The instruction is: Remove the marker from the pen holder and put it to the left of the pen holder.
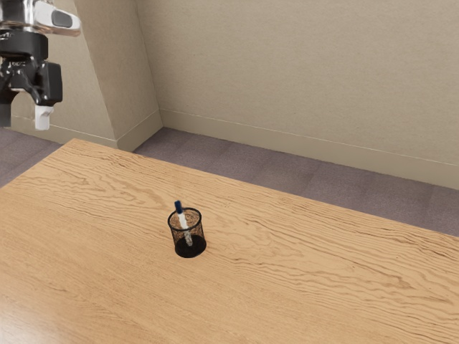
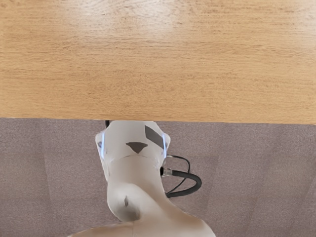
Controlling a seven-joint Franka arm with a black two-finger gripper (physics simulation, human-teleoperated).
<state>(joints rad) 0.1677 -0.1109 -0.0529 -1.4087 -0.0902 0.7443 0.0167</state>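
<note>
My gripper (image 1: 24, 118) hangs at the upper left of the exterior view, high up and well away from the pen holder. Its two fingers stand apart with nothing between them. The pen holder (image 1: 190, 249), a round black mesh cup, stands upright on the table. Inside it leans the marker (image 1: 183, 221), white with a dark blue end that sticks up above the rim on the exterior view's left side. The marker's lower part is seen through the mesh.
The wooden table (image 1: 301, 272) reaches across the exterior view, with its far edge before a beige wall (image 1: 287, 79). In the wrist view, the table (image 2: 158, 64) ends beside the robot's pale base (image 2: 133, 173), which has a black cable (image 2: 195, 181).
</note>
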